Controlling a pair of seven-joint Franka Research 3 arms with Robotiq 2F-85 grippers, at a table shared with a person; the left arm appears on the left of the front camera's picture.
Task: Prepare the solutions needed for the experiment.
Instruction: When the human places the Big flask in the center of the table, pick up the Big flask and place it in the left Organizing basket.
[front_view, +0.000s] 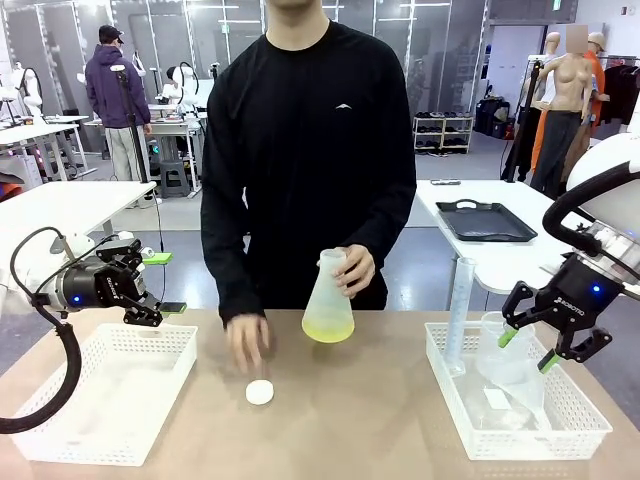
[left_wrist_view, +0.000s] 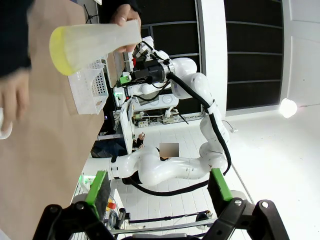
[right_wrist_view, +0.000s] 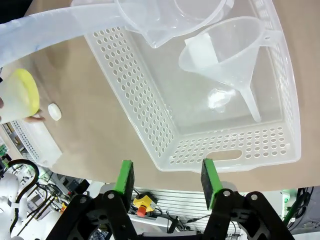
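Translucent flask (front_view: 327, 285) of yellow-green solution (front_view: 328, 328), neck in person's hand (front_view: 355, 270)

The person's hand (front_view: 247, 342) above the small white round cap (front_view: 260, 393) is blurred. In the right wrist view, the left edge cuts the translucent white conical flask (right_wrist_view: 7, 107) with pale yellow-green liquid (right_wrist_view: 26, 92), and the top edge cuts the clear plastic beaker (right_wrist_view: 150, 25). The white perforated basket (front_view: 545, 440) holds the foot of the tall clear cylinder (front_view: 460, 310).

We log white rounded arm shells (front_view: 625, 160), black cables (front_view: 72, 370) looping alongside. Left gripper (front_view: 155, 290) and right gripper (front_view: 527, 350): black, blue lights, green pads; white lettering on the right. Person's top (front_view: 310, 150): black, long-sleeved, small chest logo.
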